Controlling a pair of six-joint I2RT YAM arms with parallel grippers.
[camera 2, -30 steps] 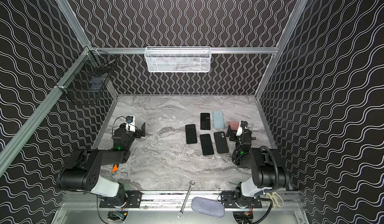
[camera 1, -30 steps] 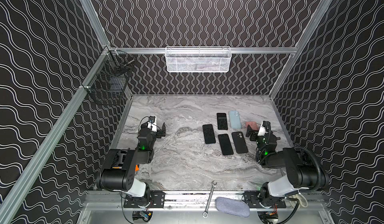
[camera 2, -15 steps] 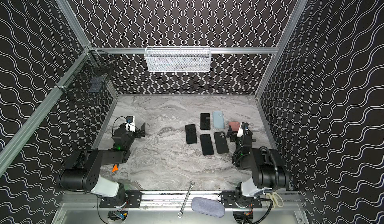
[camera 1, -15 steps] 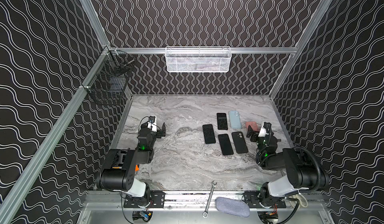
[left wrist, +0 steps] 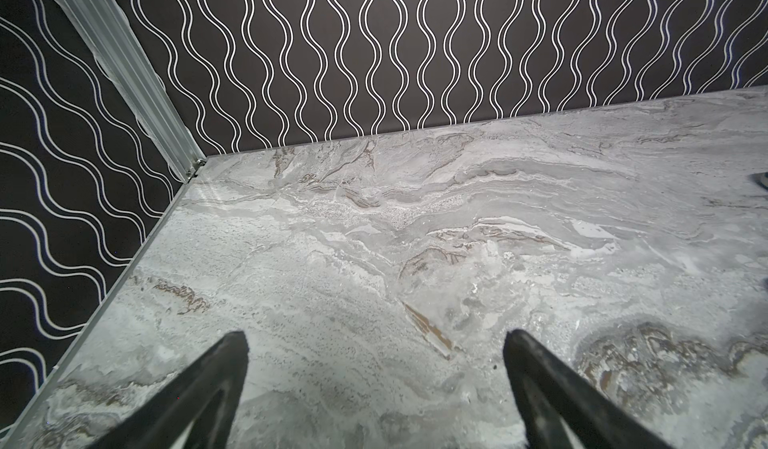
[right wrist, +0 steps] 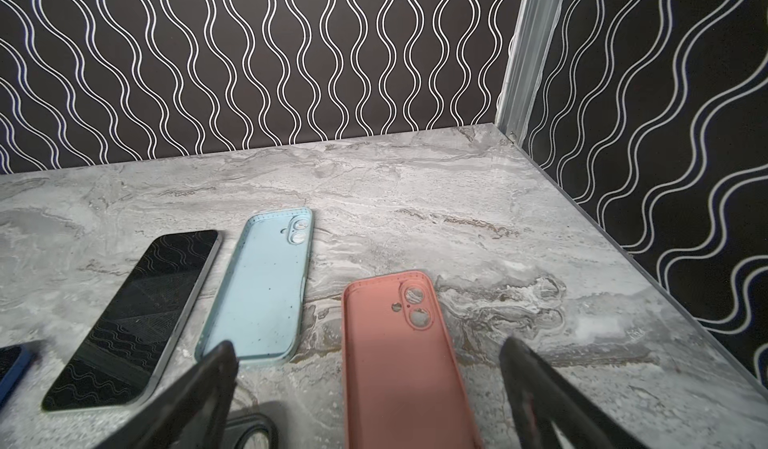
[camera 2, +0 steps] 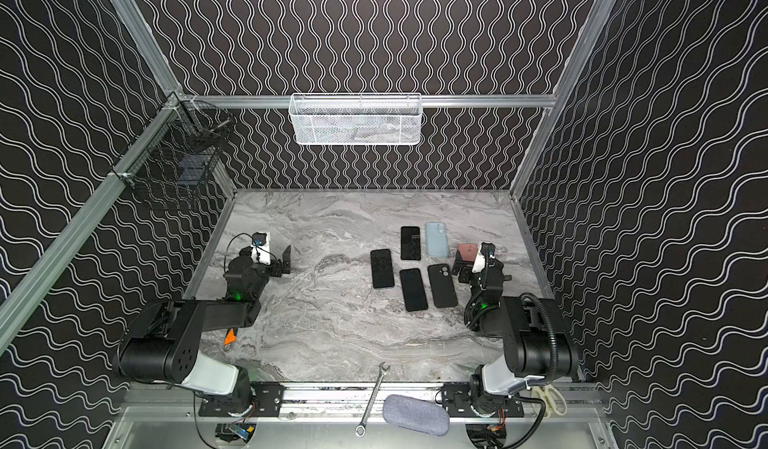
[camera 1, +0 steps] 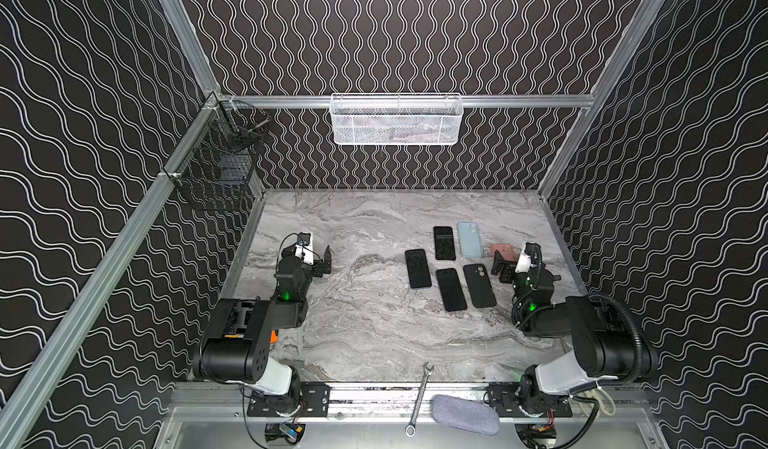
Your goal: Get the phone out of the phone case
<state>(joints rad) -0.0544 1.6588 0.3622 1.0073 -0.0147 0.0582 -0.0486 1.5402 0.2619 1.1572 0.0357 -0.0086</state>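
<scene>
tabletop, three face-up phones, two empty cases

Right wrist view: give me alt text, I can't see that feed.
An empty pink phone case lies open side up on the marble table, framed by the open right claw. Beside it lie an empty light blue phone case and a black-screened phone, face up.

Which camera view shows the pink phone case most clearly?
The right wrist view: the pink phone case lies close, its empty inside and camera holes plain. Both top views show a small pink patch, partly behind the right claw. The left wrist view lacks it.
</scene>
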